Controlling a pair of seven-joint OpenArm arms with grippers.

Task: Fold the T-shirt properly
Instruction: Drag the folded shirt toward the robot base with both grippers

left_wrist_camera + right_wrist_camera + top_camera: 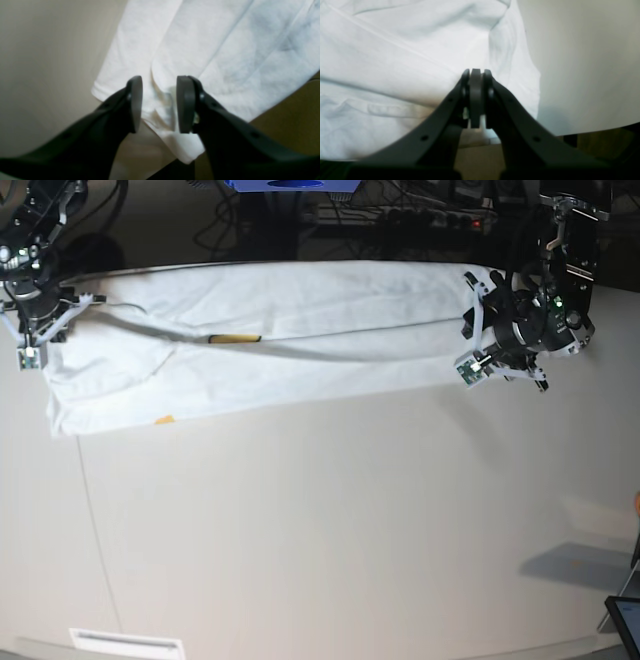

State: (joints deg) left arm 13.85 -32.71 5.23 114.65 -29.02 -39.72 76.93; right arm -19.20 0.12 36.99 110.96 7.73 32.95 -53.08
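The white T-shirt (300, 330) lies folded into a long band across the far part of the table, with a bit of yellow print (235, 338) showing at a fold. At the band's right end in the base view, my left gripper (160, 103) (485, 330) stands open, its pads on either side of a fold at the shirt's edge (162, 110) without pinching it. At the other end my right gripper (476, 100) (45, 330) is shut, pads pressed together on the cloth's edge (483, 123). The shirt (395, 62) spreads out beyond it.
The beige table (330, 520) runs wide toward the near side. Its far edge lies just behind the shirt, with dark cables and a blue object (290, 185) beyond. A white label (125, 642) sits at the near left edge, and a screen corner (625, 620) at the near right.
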